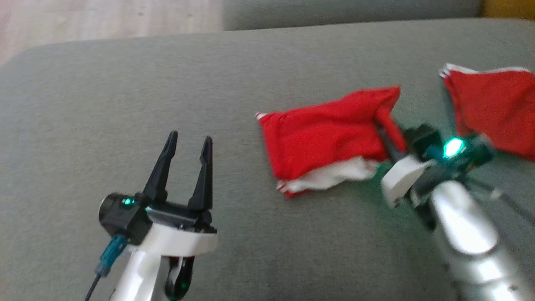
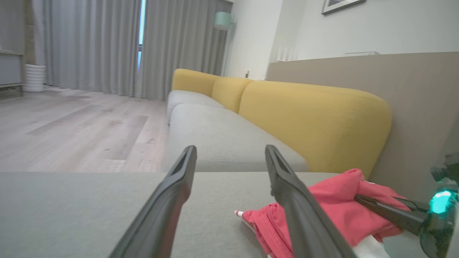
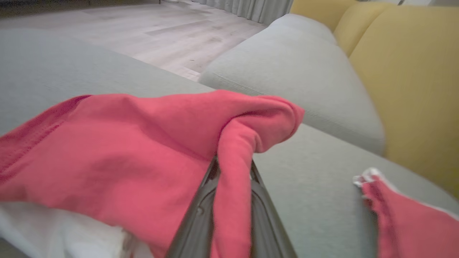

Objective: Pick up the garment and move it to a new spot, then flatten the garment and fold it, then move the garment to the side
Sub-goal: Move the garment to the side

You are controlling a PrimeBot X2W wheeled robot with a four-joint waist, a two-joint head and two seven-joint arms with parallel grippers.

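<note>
Grey curtains, pale wood floor — yellow-backed sofa.

Left gripper: is being held above the grey cushion at the lower left, with its fingers pointing up and spread apart.
Right gripper: is being pressed together on a fold at the garment's right edge; it is blurred.
Garment: red with white showing along its lower edge, it is being pinched at the right while the rest is lying crumpled on the cushion.
Second red cloth: white-trimmed, it is lying at the upper right, apart from the garment.
Wooden floor: is being glimpsed beyond the cushion at the upper left.
</note>
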